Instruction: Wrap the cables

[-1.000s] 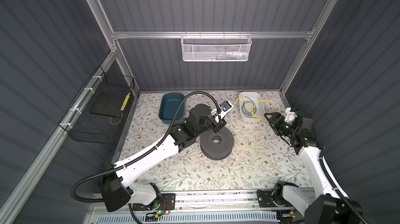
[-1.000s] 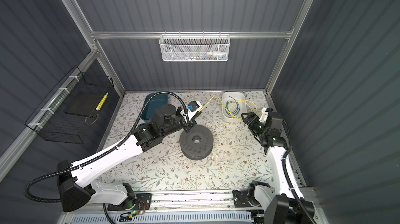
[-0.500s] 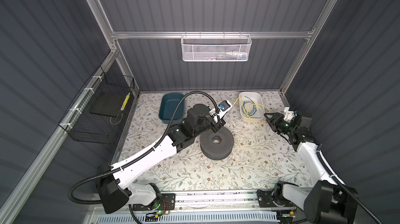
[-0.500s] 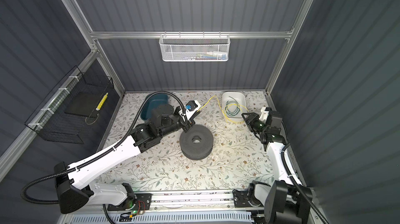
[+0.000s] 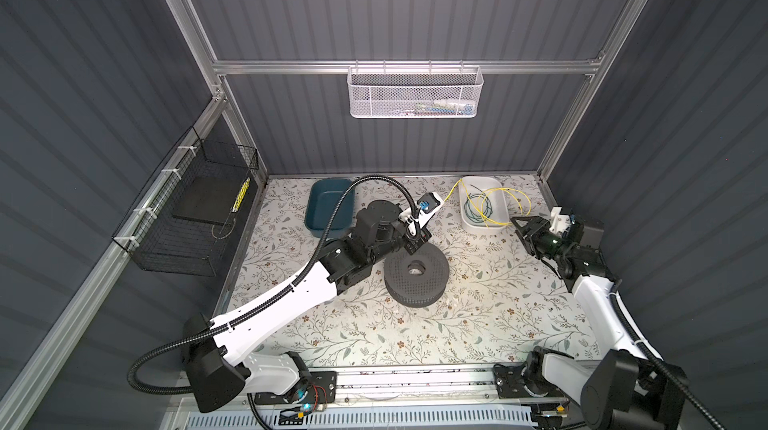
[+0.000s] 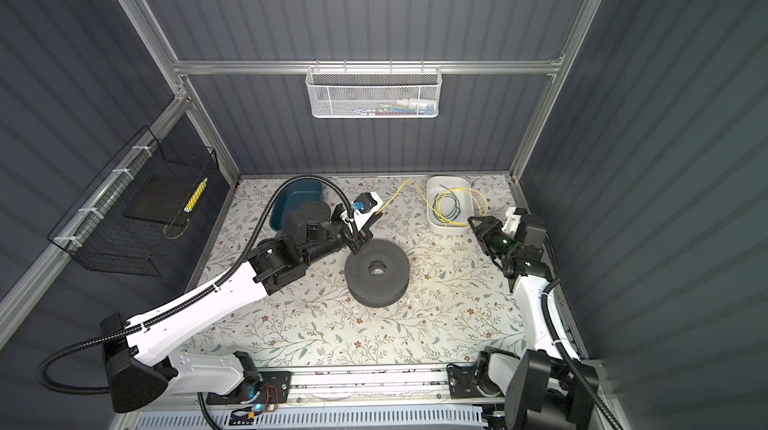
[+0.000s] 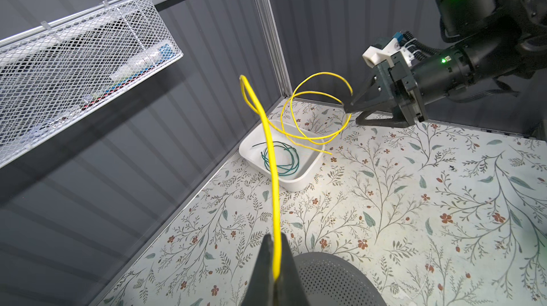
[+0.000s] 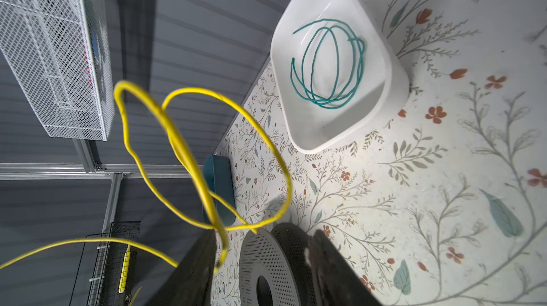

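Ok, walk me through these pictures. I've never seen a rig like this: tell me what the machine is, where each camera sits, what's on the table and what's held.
This is a robot with two arms, each ending in a two-fingered pincer. Two pictures look down from overhead, almost the same view; the other two come from a camera on each wrist. On the flowered table stand a black perforated disc with a centre hole, a blue tray and a white tray holding a coiled green cable. The left pincer is shut on a yellow cable, which curls in loose loops towards the white tray. The right pincer is open, with those loops right at its tip; whether it touches them I cannot tell.
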Tool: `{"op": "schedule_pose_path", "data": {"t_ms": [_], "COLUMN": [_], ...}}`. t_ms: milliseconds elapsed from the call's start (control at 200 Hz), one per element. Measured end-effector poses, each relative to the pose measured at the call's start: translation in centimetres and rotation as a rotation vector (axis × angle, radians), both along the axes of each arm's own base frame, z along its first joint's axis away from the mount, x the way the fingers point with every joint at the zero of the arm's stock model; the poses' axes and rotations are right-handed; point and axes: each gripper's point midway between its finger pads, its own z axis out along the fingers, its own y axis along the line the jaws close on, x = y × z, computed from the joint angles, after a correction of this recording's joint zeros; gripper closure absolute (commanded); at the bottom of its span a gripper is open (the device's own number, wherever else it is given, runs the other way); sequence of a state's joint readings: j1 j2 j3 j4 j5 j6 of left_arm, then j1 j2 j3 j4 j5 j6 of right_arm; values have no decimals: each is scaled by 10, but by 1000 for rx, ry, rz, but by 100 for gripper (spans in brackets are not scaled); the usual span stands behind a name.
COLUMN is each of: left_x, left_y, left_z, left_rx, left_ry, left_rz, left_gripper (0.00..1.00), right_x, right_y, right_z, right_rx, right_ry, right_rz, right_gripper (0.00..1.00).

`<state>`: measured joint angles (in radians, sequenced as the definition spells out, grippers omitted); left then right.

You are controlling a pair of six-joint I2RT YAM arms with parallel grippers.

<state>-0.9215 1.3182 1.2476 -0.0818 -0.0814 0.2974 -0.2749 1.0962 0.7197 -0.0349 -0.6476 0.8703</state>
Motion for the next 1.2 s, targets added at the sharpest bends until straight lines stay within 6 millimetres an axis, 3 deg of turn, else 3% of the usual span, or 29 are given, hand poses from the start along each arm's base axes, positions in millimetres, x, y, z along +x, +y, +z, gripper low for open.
{"op": "schedule_pose_path", "data": {"t_ms": [280, 570, 720, 810, 995, 1200], "left_x": [-1, -1, -2, -2, 0, 8], "left_y": [-1, -1, -2, -1, 7, 29], "left_z": [-1, -1, -1, -3, -37, -75], "left_rx": [-1, -1, -1, 1, 65, 201], "left_ry": [2, 3, 5, 7, 48, 70], "left_rz": [-7, -9, -15, -14, 23, 127], "left_gripper": [100, 100, 100, 100, 100, 100], "right_x": [4, 12, 14, 14, 9, 21], "right_y": [2, 3, 4, 3, -1, -32], "right_z": [2, -6, -1, 3, 32, 75], "right_rx": [22, 48, 53, 52, 16, 22], "right_ry": [-20, -8, -33, -48, -126, -218], "right_rz": [18, 30, 38, 33, 2, -96], "right_gripper": [71, 71, 94, 100, 100, 100]}}
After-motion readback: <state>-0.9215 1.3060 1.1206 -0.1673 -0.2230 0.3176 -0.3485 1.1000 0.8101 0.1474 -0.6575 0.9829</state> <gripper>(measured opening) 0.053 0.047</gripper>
